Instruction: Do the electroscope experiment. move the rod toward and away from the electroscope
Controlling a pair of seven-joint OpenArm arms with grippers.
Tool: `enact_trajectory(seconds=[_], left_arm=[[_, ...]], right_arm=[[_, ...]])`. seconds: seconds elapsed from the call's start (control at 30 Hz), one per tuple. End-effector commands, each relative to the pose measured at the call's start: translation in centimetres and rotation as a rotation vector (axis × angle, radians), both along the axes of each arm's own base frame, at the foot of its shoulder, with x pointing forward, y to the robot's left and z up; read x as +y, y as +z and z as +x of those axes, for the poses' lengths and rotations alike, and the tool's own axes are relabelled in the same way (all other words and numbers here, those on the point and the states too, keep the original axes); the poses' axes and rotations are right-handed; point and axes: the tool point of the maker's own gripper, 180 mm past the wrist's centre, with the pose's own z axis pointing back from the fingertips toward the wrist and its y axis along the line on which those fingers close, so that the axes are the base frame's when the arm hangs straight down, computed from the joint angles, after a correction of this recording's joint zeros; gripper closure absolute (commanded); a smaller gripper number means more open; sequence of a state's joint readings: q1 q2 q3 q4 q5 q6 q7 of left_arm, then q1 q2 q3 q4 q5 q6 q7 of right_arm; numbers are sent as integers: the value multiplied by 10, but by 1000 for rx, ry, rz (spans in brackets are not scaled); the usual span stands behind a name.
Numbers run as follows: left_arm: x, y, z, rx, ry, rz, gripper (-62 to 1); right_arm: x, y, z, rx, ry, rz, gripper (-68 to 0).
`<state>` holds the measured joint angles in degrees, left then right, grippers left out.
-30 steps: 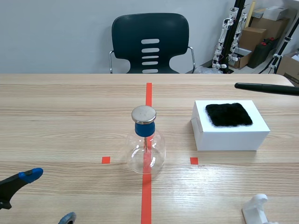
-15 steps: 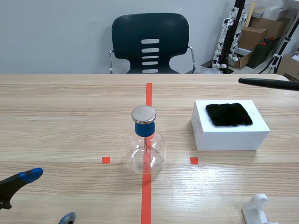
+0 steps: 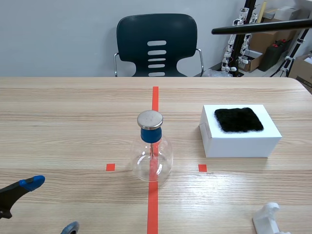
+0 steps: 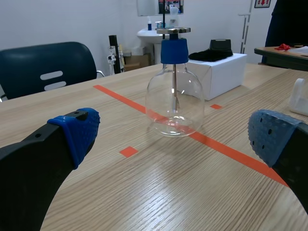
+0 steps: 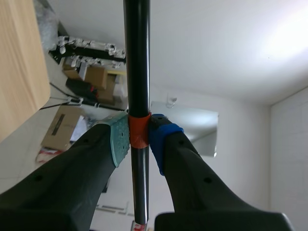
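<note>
We have the black rod (image 5: pixel 137 57) pinched in the right gripper (image 5: pixel 139 139), both pads pressed on the orange band (image 5: pixel 138 134) round its shaft. That band looks to us the right place to hold, since it leaves the long free end clear for the experiment. In the scene view the rod lies roughly level, raised high over the far right of the table (image 3: pixel 73 112) and well apart from the electroscope (image 3: pixel 152 151), which stands on the red tape line (image 3: pixel 155 97). We judge the rod light, stiff and smooth, so apt to swivel in a slack pinch; its material we cannot tell, perhaps plastic. The electroscope is a thin glass flask with a blue stopper (image 3: pixel 151 135) and a metal disc (image 3: pixel 149 119), so fragile and easily tipped. The rod should come near the disc, not knock it. The left gripper (image 4: pixel 174 134) rests low at the near left, fingers spread wide, holding nothing.
</note>
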<state>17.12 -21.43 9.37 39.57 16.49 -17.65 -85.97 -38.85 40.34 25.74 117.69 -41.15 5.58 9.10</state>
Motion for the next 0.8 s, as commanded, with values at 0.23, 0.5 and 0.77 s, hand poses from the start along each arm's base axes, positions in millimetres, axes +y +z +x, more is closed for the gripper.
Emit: enact_trajectory(seconds=[0.23,0.5,0.77], left_arm=[[2,7,3,-31,1,-12,-623],[2,7,3,-31,1,-12,-623],[2,7,3,-31,1,-12,-623]], right_arm=[[40,5,22,-56,97,-138,-13],[68,-11,26,-58,146,-226,-13],[81,-37,28,-12,169,-285,-13]])
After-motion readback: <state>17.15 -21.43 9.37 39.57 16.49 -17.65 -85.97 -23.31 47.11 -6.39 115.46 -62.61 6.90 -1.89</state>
